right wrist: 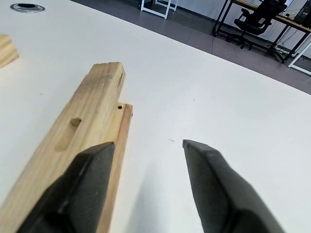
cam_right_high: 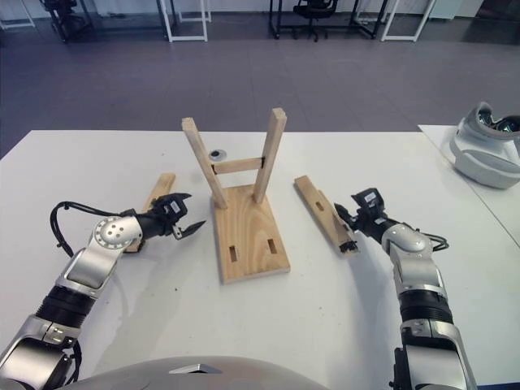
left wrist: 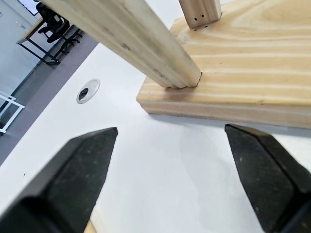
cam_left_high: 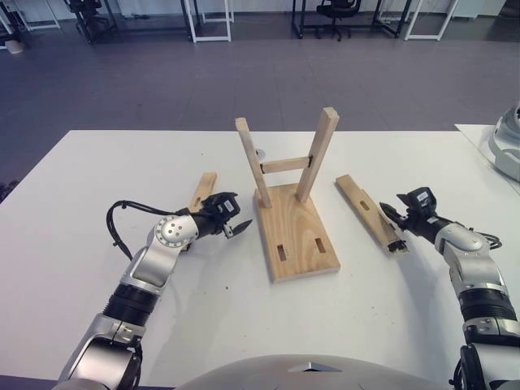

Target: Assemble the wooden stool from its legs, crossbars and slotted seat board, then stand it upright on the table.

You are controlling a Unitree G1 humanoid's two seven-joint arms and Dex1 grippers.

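Observation:
The slotted seat board (cam_left_high: pixel 302 236) lies flat mid-table. Two legs (cam_left_high: pixel 253 162) (cam_left_high: pixel 318 153) stand up from its far end, joined by a crossbar (cam_left_high: pixel 286 165). Two slots near its front edge are empty. A loose leg (cam_left_high: pixel 204 189) lies to the left, behind my left gripper (cam_left_high: pixel 240 213), which is open and points at the board's left edge; the left wrist view shows the board (left wrist: pixel 243 73) ahead of the open fingers (left wrist: pixel 73 179). Another loose leg piece (cam_left_high: pixel 364 210) lies to the right. My right gripper (cam_left_high: pixel 390 229) is open at its near end, one finger (right wrist: pixel 77 194) over the wood (right wrist: pixel 82 121).
A white headset (cam_right_high: pixel 486 146) rests at the table's far right. A round cable grommet (cam_right_high: pixel 217 154) is set in the table behind the stool parts. Bare white tabletop (cam_left_high: pixel 244 325) spreads in front of the board. Desks and chairs stand on the floor beyond.

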